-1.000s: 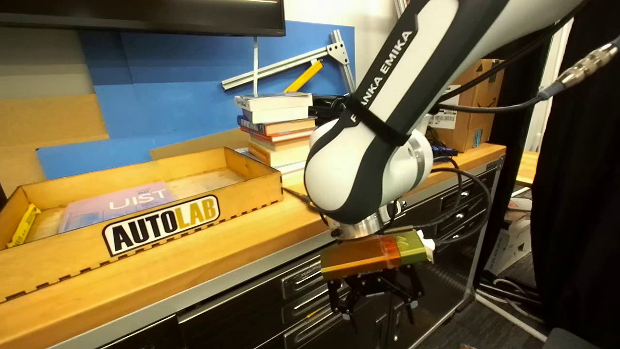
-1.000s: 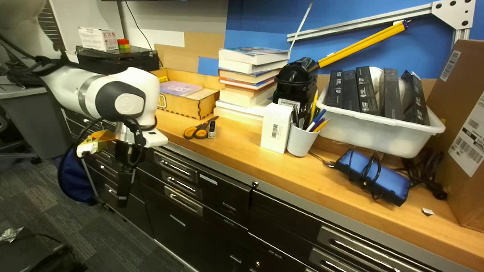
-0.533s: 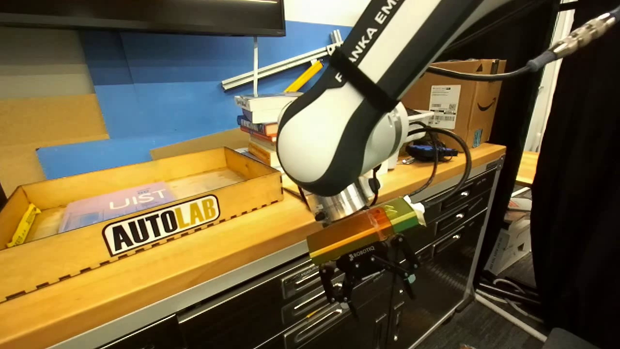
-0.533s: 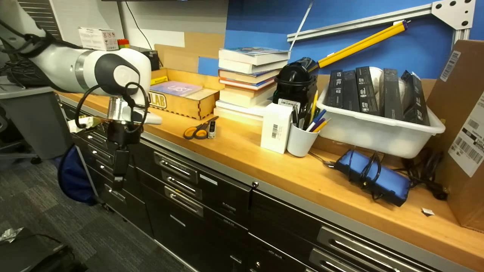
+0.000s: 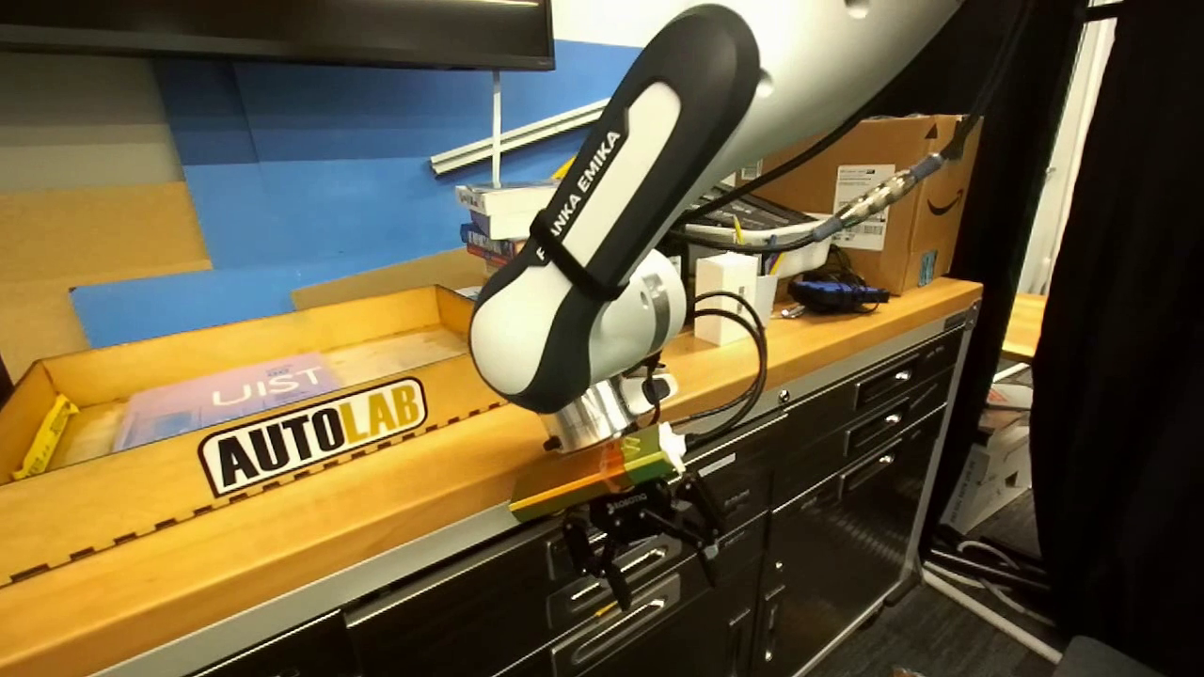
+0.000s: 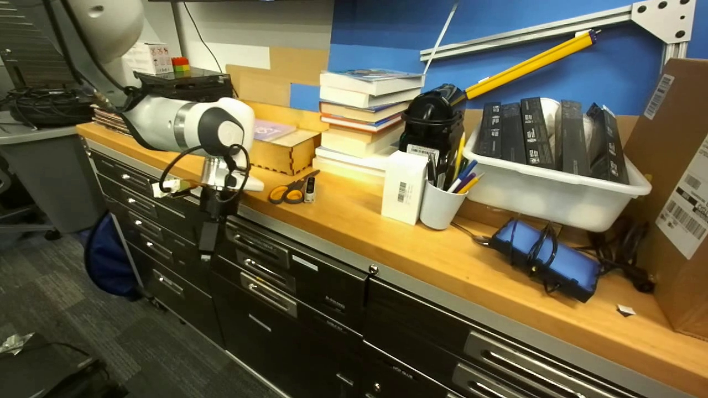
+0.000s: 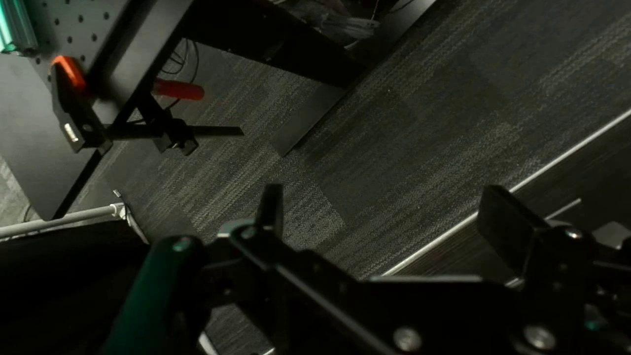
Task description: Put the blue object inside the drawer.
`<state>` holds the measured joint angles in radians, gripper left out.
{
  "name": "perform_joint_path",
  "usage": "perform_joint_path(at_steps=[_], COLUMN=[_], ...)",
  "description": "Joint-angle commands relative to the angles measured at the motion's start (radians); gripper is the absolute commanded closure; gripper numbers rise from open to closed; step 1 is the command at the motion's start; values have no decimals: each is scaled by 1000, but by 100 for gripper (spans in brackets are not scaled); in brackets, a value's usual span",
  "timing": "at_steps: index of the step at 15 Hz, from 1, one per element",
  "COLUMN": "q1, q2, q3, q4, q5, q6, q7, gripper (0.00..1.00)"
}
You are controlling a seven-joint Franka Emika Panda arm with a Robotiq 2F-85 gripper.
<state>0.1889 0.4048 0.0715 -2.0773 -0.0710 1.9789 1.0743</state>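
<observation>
The small cyan-blue object does not show in any view. Black cabinet drawers [image 6: 264, 262] under the wooden counter show shut fronts with metal handles, also in an exterior view [image 5: 621, 583]. No open drawer with a dark inside is visible, and I cannot tell which front is the drawer. My gripper [image 5: 666, 588] is open and empty, pointing down in front of the cabinet, just below the counter's edge height. It also shows side-on in an exterior view [image 6: 206, 255]. In the wrist view the fingers [image 7: 382, 192] are wide apart over grey carpet, with nothing between them.
On the counter [image 6: 354, 226] stand a wooden AUTOLAB tray [image 5: 513, 371], a book stack [image 6: 365, 116], scissors [image 6: 290, 190], a white box [image 6: 404, 188], a pen cup [image 6: 442, 207], a white bin [image 6: 553, 190] and a cable-wrapped blue device [image 6: 545, 257]. A dark table with an orange clamp [image 7: 71, 74] shows in the wrist view.
The arm and gripper have moved along the cabinet, leftward in an exterior view, and the gripper has stayed at about the same height. It stays open and empty. Nothing else has moved.
</observation>
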Motion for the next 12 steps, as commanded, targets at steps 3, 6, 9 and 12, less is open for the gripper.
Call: perform_joint_path(at_steps=[3, 6, 9, 12], q1=[68, 87, 50, 57], q2=[41, 9, -70, -35], q3=[-38, -34, 18, 18], q4=[43, -15, -72, -45], q5=[1, 10, 94, 121], q6=[152, 215, 159, 168], q7=[248, 348, 229, 196], gripper=[0, 0, 0, 0])
